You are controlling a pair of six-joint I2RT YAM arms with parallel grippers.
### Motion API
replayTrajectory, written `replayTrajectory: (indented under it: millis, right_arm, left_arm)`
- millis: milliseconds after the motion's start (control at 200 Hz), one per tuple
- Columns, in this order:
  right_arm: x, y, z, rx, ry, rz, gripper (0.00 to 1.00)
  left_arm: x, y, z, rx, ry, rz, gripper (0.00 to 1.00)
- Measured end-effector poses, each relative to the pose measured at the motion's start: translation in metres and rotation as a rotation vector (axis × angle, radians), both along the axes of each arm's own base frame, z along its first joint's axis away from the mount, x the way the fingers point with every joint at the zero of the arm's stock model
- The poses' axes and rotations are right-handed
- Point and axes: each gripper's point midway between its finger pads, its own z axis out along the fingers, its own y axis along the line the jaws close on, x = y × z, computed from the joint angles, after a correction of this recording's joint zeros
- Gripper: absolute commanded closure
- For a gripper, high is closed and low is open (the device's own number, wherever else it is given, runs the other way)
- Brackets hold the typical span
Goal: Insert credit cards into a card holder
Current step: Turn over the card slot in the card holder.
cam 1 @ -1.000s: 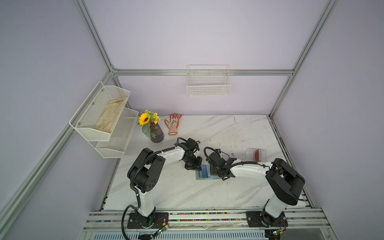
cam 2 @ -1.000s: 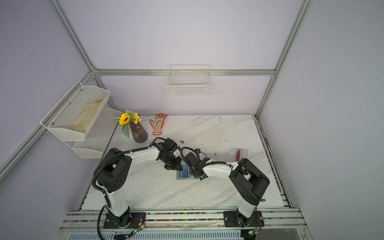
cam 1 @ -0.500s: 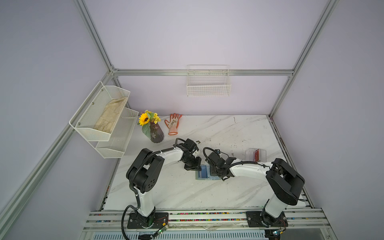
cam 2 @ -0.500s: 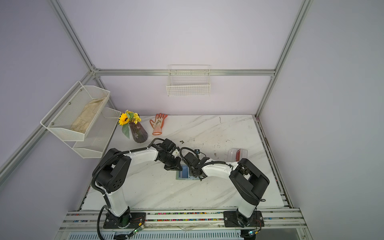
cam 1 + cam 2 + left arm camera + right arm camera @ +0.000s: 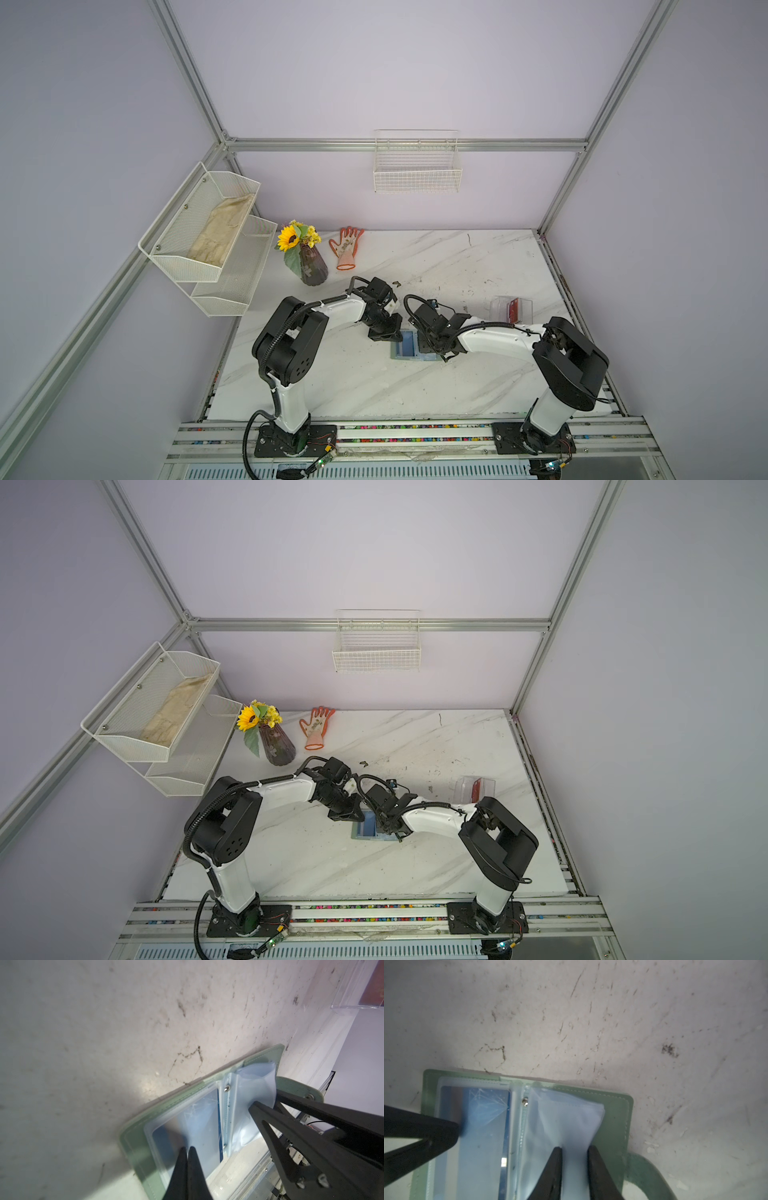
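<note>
Lying open on the table point(image 5: 457, 257), the green card holder point(image 5: 616, 1109) is touched by the closed left gripper point(image 5: 186, 1150) at its sleeved blue card point(image 5: 483, 1109) — a bunched clear sleeve point(image 5: 571, 1118) is straddled by the right gripper point(image 5: 575, 1148), whether gripped cannot be told.

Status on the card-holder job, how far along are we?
Done: sage-green leatherette card holder lies open; one blue plastic card sits sleeved inside it. In hand: shut left end effector rests on that page; right end effector straddles the loose clear plastic sleeves, grip unclear. To do: a red card waits in the clear acrylic box.
</note>
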Motion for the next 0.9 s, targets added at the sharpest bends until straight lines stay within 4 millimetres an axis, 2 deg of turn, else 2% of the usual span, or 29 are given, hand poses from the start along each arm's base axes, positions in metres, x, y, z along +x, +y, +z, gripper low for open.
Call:
replayTrajectory:
  millis: [360, 595, 900]
  right_arm:
    - [0.001, 0.009, 0.006, 0.025, -0.003, 0.013, 0.76]
    - [0.001, 0.010, 0.007, 0.026, -0.005, 0.017, 0.80]
    - [0.000, 0.012, 0.007, 0.026, -0.005, 0.023, 0.84]
  left_arm:
    - [-0.007, 0.010, 0.001, 0.048, 0.019, 0.000, 1.00]
    - [-0.011, 0.021, 0.004, 0.090, 0.023, 0.007, 1.00]
    - [-0.007, 0.032, 0.026, 0.098, -0.028, 0.026, 1.00]
